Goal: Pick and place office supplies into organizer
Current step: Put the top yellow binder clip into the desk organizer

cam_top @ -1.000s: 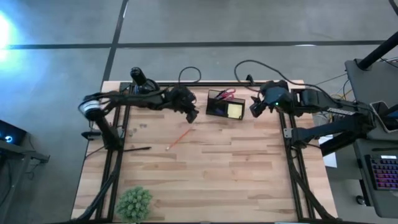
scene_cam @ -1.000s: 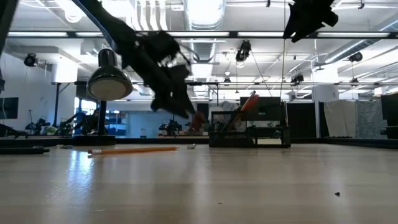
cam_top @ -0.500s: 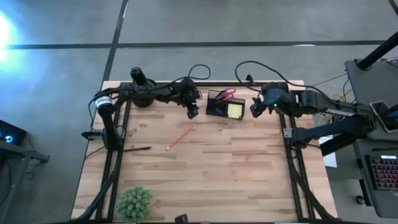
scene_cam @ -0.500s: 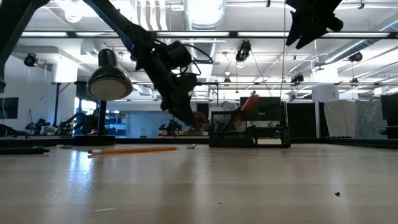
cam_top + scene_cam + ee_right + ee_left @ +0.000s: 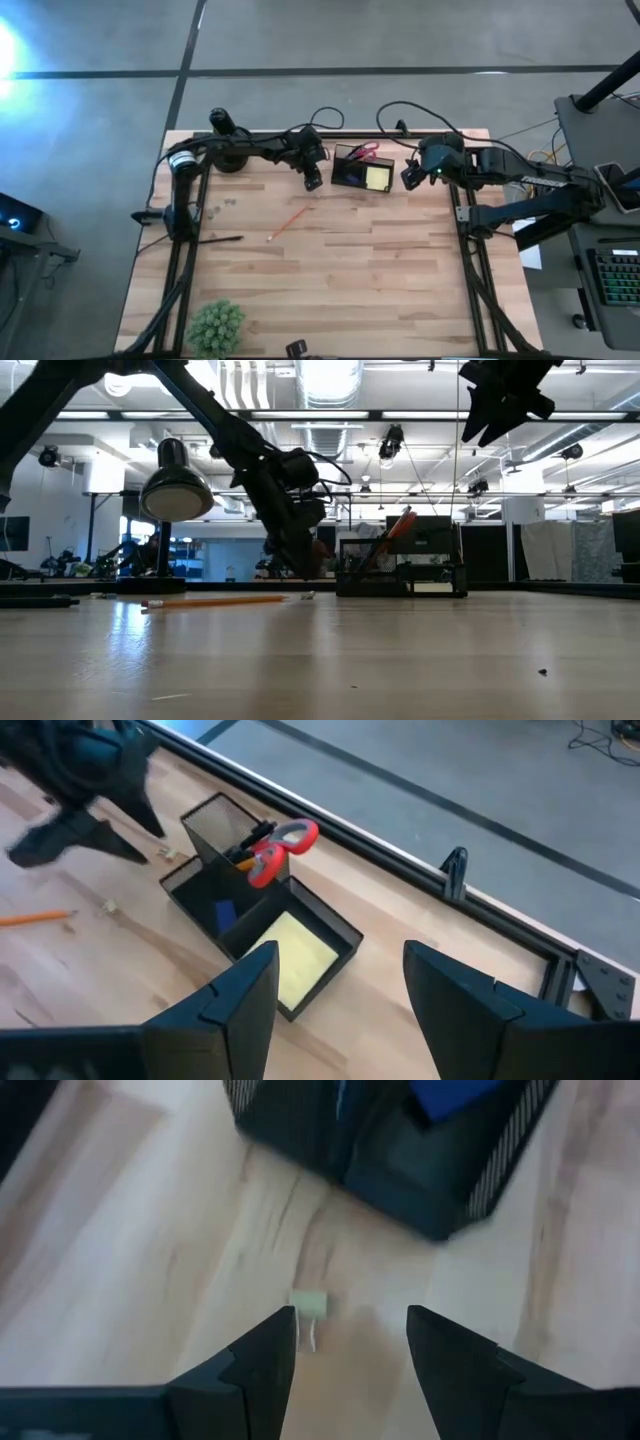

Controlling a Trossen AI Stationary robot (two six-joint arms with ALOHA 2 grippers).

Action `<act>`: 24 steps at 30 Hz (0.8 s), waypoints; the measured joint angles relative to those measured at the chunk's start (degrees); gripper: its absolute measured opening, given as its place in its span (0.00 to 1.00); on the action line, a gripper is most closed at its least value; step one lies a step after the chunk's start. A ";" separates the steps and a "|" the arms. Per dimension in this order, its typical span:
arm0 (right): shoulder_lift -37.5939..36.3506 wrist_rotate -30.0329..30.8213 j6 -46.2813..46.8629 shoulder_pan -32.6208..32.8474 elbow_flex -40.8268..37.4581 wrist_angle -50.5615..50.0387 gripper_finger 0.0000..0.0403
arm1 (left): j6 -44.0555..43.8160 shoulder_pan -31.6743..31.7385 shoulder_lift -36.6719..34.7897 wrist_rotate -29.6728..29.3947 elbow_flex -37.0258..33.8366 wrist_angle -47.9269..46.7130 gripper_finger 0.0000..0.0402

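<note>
- Organizer [image 5: 362, 166] sits at the far edge of the wooden surface [image 5: 330, 270], near the middle of that edge, with the black frame rail running just behind it.
- In it: red-handled scissors [image 5: 278, 850] stand upright in the tall mesh compartment, a yellow sticky-note pad [image 5: 288, 956] lies flat in the low tray, and a blue piece [image 5: 223, 913] lies in a middle compartment.
- Left hand [image 5: 312, 180] hangs low just beside the organizer's left end, fingers parted a moderate way and empty; its wrist view shows a small pale piece [image 5: 308, 1304] lying on the wood between the fingertips and the organizer's corner.
- Right hand [image 5: 410, 176] is held high off the organizer's right end, fingers half open, holding nothing.
- Orange pencil [image 5: 287, 222] lies loose on the wood, well apart from the organizer, toward the left-middle; a black pen [image 5: 217, 239] lies farther left near the frame leg.
- Most of the near half of the surface is open wood; a small green plant [image 5: 216, 325] stands at the near left corner.
- No readable writing shows.
- Low view: a desk lamp [image 5: 175, 490] at the left, and a large room with ceiling lights behind.
- Grey floor surrounds the surface, with a keyboard [image 5: 619, 275] on a stand at the right.
</note>
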 joint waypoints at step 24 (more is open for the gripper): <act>-0.30 -0.21 0.59 -0.01 2.11 -0.54 0.51 | 1.46 0.07 0.11 0.46 1.97 -3.64 0.44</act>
